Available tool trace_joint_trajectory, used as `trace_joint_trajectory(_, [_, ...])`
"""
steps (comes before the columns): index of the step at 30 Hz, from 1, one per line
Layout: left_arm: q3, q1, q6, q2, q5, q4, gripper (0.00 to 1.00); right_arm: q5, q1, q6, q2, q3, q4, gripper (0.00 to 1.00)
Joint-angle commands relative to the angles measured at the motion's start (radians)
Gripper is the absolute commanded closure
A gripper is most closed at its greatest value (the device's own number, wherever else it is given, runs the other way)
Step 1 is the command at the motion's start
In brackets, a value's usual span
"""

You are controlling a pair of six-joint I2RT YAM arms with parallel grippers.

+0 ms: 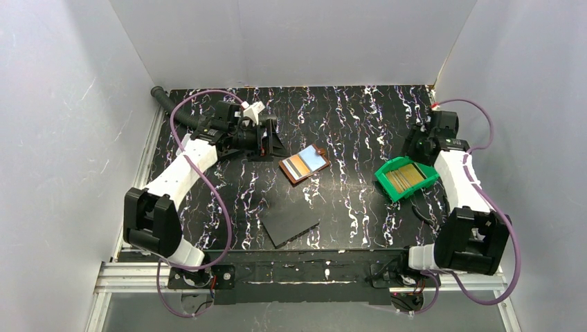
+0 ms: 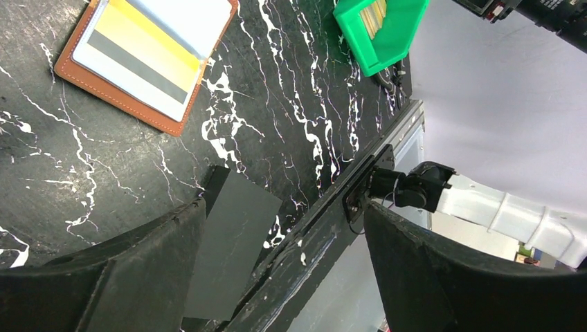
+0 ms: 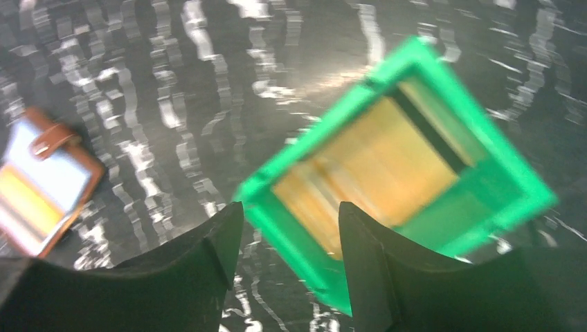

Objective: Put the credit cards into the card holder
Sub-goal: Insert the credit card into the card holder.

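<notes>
I log the card holder (image 1: 304, 164) open mid-worktop (image 1: 346, 124), a few cards (image 1: 313, 159) apparently slotted, the rest stacked in the green bin (image 1: 387, 188); left jaws and right jaws both released, empty.

I saw a green bin (image 1: 385, 187) on the right side of the black table (image 1: 346, 117). A flat dark grey slab (image 1: 291, 223) lay near the front edge.

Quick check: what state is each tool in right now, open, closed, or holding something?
Left tool: open, holding nothing.
Right tool: open, holding nothing, above the green bin.
</notes>
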Motion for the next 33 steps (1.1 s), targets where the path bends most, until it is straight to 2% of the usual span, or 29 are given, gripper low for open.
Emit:
trace_joint_trajectory(1, [-0.022, -0.006, -0.018, 0.008, 0.039, 0.036, 0.19, -0.213, 0.148, -0.008, -0.009, 0.052, 0.124, 0.35])
trace_joint_trajectory(3, [-0.032, -0.008, -0.049, 0.042, 0.067, 0.07, 0.25, -0.234, 0.259, 0.0, 0.028, 0.078, 0.148, 0.31])
trace_joint_trajectory(6, [-0.023, -0.009, -0.082, 0.112, 0.083, 0.079, 0.39, -0.297, 0.377, 0.049, 0.132, 0.13, 0.188, 0.3])
trace_joint_trajectory(12, [-0.02, -0.009, -0.185, 0.256, 0.104, 0.151, 0.53, -0.358, 0.56, 0.134, 0.382, 0.262, 0.251, 0.32])
trace_joint_trajectory(18, [0.013, -0.01, -0.325, 0.389, 0.083, 0.259, 0.71, -0.513, 0.58, 0.318, 0.53, 0.24, 0.517, 0.5])
trace_joint_trajectory(27, [0.081, -0.009, -0.261, 0.523, -0.002, 0.154, 0.84, -0.554, 0.581, 0.313, 0.666, 0.318, 0.521, 0.55])
trace_joint_trajectory(33, [0.083, -0.008, -0.213, 0.551, -0.053, 0.101, 0.86, -0.55, 0.581, 0.3, 0.706, 0.327, 0.521, 0.55])
